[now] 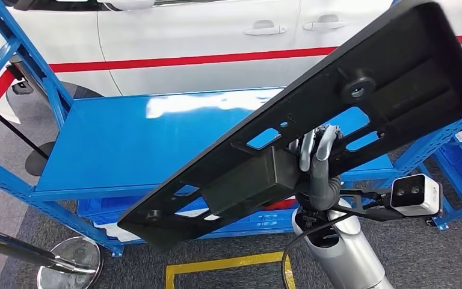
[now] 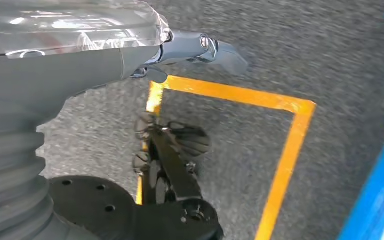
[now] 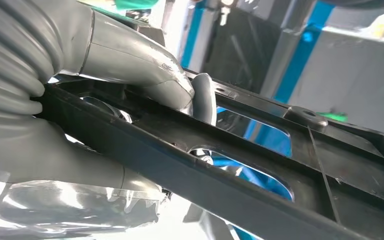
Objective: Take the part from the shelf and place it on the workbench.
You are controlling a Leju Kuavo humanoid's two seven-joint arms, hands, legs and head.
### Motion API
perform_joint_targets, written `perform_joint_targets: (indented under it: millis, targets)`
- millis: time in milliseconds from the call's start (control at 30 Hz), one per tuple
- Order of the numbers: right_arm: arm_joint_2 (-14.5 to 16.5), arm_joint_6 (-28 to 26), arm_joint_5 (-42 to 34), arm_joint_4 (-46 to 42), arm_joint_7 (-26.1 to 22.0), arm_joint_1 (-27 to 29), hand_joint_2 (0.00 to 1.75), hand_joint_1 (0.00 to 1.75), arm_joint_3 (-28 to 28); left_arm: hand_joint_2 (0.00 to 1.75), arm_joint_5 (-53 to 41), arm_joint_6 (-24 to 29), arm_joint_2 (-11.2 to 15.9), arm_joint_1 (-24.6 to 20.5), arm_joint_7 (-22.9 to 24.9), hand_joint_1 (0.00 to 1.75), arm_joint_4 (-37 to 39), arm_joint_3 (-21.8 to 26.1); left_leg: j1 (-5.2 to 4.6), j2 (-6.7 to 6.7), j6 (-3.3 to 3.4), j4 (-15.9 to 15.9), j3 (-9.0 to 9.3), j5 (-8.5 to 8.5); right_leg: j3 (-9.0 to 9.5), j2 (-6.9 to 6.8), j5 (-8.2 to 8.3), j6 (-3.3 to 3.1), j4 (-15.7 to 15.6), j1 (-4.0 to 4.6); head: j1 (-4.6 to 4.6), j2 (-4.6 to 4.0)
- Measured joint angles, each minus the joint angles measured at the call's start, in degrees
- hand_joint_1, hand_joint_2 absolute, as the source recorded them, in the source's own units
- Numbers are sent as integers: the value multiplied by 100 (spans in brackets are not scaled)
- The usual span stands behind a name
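Part (image 1: 313,129) clamped mid-length in right hand (image 1: 319,150), tilted above shelf (image 1: 126,138). Left hand (image 2: 200,47) apparently empty. Risk: long ends swing, grip slips.

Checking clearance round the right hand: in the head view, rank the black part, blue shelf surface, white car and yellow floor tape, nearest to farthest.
1. Black part: held in the right hand.
2. Blue shelf surface: just behind, to the left.
3. Yellow floor tape and white car: tape down on the floor, car behind the shelf; too close to rank.
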Motion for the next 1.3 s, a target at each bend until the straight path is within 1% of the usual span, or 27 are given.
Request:
perform_joint_targets:
  millis: [233,300,367,400,433,467,500,533,567,600,633,667,700,767,833,867,900,933,1000,1033,1067,1100,1133,1167,1233,1267,1300]
  targets:
    - [-63,-46,30,92,-56,-4,175,175,9,175,21,22,0,3,28,0,0,3,-3,0,18,45,120,107,-86,-7,63,-4,4,30,0,0]
    - [-122,-75,57,151,-113,-13,175,175,28,175,27,42,0,1,80,0,0,4,-27,0,80,-520,541,282,-152,-7,115,3,10,49,0,0]
    - [-255,-137,103,229,-196,-23,175,175,89,175,11,116,12,4,276,0,-1,5,-86,3,198,-1409,1145,387,-227,-15,213,51,15,62,1,0]
    - [-340,-183,124,250,-212,-31,175,175,135,175,-43,203,14,9,550,0,-1,5,-92,14,260,-1643,1231,433,-287,-7,133,107,107,53,1,0]
    - [-427,-230,144,270,-224,-41,175,175,182,175,-107,305,17,15,891,0,-1,5,-96,26,318,-1850,1279,490,-380,1,-33,172,305,35,2,0]
    - [-498,-270,163,283,-222,-51,175,175,225,175,-174,404,12,25,1245,0,-1,5,-90,36,353,-1910,1214,602,-500,12,-274,239,618,8,2,0]
    - [-529,-294,164,284,-213,-59,175,175,245,175,-229,484,4,32,1532,0,0,5,-72,47,375,-1936,1129,698,-641,28,-580,284,1034,-17,2,0]
    - [-542,-302,165,284,-203,-61,175,175,259,175,-256,543,-3,41,1713,0,0,5,-70,50,367,-1931,1052,752,-729,28,-750,316,1392,-44,2,0]
    - [-554,-309,165,283,-191,-61,175,175,271,175,-280,608,-13,52,1871,0,0,5,-65,52,356,-1922,975,804,-750,28,-793,345,1617,-71,2,0]
    - [-567,-315,166,281,-179,-61,175,175,280,175,-303,685,-27,60,2030,0,0,5,-56,52,338,-1905,895,854,-671,27,-710,374,1639,-97,2,0]
    - [-581,-318,168,277,-167,-61,175,175,285,175,-319,769,-43,66,2188,0,0,5,-43,52,316,-1880,817,896,-486,26,-552,401,1444,-123,2,0]
    - [-598,-319,170,269,-157,-60,175,175,286,175,-333,849,-57,71,2328,0,-1,5,-32,50,288,-1839,742,932,-204,27,-411,427,1065,-151,2,0]
    - [-616,-316,174,252,-151,-57,175,175,284,175,-346,920,-69,78,2446,0,-1,5,-26,43,256,-1794,671,962,91,31,-360,441,632,-159,2,0]
    - [-661,-293,183,199,-152,-21,175,175,264,175,-376,1019,-82,99,2620,0,-2,5,-28,30,178,-1730,592,1020,427,55,-392,388,91,-146,-2,0]
    - [-713,-262,197,147,-165,33,175,175,231,175,-394,1065,-88,123,2713,0,-2,5,-26,18,91,-1731,572,1097,406,73,-386,276,43,-112,-6,0]
    - [-737,-249,209,127,-174,52,175,175,211,175,-398,1085,-89,133,2738,0,-2,5,-14,14,54,-1714,552,1092,375,64,-348,223,34,-113,-6,0]
    - [-755,-235,227,101,-183,73,175,175,186,175,-399,1109,-90,141,2757,0,-2,5,-3,12,25,-1642,509,992,329,53,-294,163,35,-112,-5,0]
    - [-766,-214,247,65,-191,102,175,175,151,175,-400,1134,-89,148,2769,0,-2,5,7,11,4,-1465,436,783,273,43,-232,110,26,-114,-6,0]
    - [-772,-152,286,-42,-199,183,175,175,56,175,-394,1178,-81,151,2745,0,-2,5,16,16,-19,-779,229,187,129,31,-109,47,28,-88,-6,0]
    - [-772,-112,299,-98,-200,234,175,175,-3,175,-379,1192,-71,151,2706,0,-2,5,16,16,-25,-390,141,-27,50,28,-48,35,31,-67,-7,0]
    - [-773,-62,307,-147,-202,282,175,175,-66,175,-352,1208,-58,152,2649,0,-3,8,15,16,-23,-99,111,-108,-30,24,13,27,34,-41,-7,0]
    - [-773,-1,310,-182,-206,324,175,175,-129,175,-318,1225,-45,152,2590,0,-4,14,10,16,-8,10,170,-60,-111,21,74,21,37,-14,-7,0]
    - [-773,68,310,-208,-210,359,175,175,-188,175,-287,1242,-32,153,2536,0,-5,23,-3,16,26,-100,339,72,-191,20,134,18,40,11,-7,0]
    - [-773,128,309,-228,-214,386,175,175,-242,175,-257,1258,-20,151,2494,0,-10,34,-24,14,79,-419,617,210,-263,22,194,18,42,33,-7,0]
    - [-774,224,308,-261,-221,423,175,175,-331,175,-220,1283,7,142,2437,0,-30,52,-85,20,188,-1301,1266,254,-360,25,298,41,49,56,-6,0]
    - [-774,266,308,-273,-224,434,175,175,-364,175,-201,1293,16,136,2409,0,-39,62,-116,23,222,-1617,1472,226,-375,20,344,65,46,49,-6,0]
    - [-775,311,308,-281,-227,443,175,175,-394,175,-185,1302,22,132,2373,0,-47,79,-142,26,241,-1797,1572,191,-380,13,388,97,41,34,-6,0]
